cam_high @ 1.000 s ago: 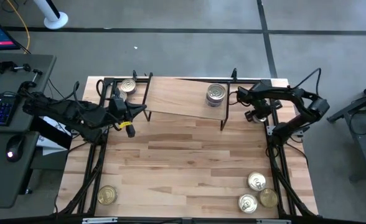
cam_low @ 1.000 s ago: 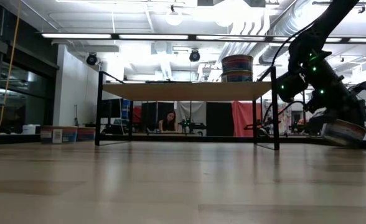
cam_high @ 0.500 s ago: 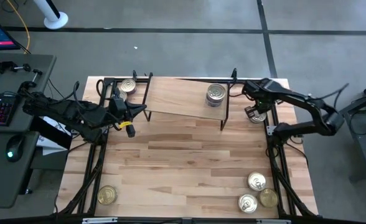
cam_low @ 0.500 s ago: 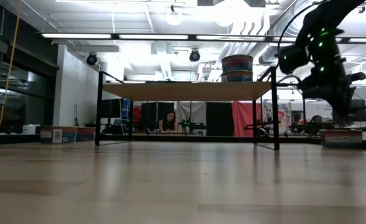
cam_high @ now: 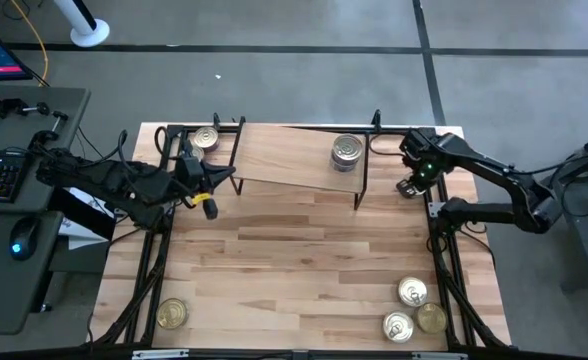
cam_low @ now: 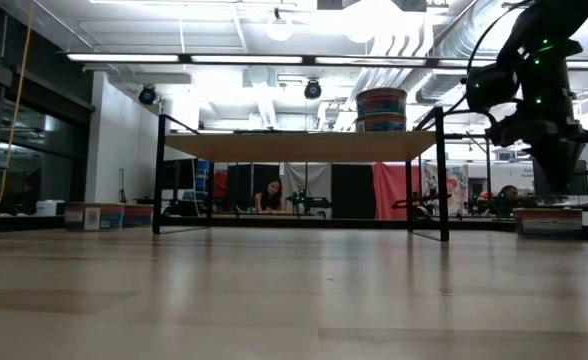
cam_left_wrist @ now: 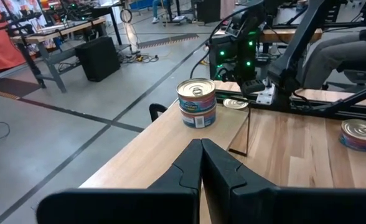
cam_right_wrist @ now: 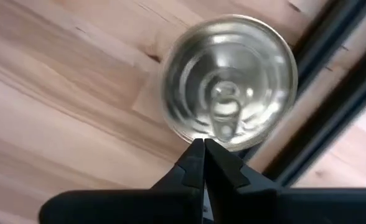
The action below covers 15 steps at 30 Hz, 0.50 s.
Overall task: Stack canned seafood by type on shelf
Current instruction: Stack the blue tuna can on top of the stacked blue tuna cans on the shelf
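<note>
**Right gripper hanging over a lone tin**

The right gripper (cam_high: pixel 411 183) is hovering with its fingers pressed together, holding nothing. A silver-lidded tin (cam_right_wrist: pixel 228 81) is lying directly beneath it on the tabletop (cam_high: pixel 304 260), lid up, just beside the shelf (cam_high: pixel 289 155), where two tins (cam_left_wrist: pixel 197 102) are already stacked. The left gripper (cam_high: pixel 206 205), fingers also together, is waiting well away, so the right arm is nearer.

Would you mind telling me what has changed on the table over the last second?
A tilted tin came to lie flat on the table beside the shelf as the right end effector rose above it, fingers shut and empty. The left end effector stayed shut near the shelf's other end. The stacked tins, the tin at the far left corner and the near-edge tins kept their places.
</note>
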Tool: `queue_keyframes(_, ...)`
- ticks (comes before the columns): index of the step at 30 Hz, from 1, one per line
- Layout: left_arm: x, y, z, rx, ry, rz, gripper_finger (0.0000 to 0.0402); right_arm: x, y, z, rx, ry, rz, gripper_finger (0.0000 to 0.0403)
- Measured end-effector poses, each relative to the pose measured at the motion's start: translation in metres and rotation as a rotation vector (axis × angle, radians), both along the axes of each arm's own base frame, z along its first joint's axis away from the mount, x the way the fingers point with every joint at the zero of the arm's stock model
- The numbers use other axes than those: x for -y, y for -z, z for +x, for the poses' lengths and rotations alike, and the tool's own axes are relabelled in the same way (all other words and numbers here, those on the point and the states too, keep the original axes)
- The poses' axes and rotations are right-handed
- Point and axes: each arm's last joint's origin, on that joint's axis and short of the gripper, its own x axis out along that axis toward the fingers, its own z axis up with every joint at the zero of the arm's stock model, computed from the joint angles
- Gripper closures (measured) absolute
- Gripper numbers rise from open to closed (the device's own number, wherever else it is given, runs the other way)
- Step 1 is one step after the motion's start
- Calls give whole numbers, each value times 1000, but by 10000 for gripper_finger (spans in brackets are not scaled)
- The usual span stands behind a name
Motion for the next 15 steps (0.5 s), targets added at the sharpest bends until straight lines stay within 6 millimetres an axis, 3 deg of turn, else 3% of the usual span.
queue_keyframes(15, 0, 0, 0, 0, 0, 0, 401, -1, 18, -5, 47, 390, -102, 403)
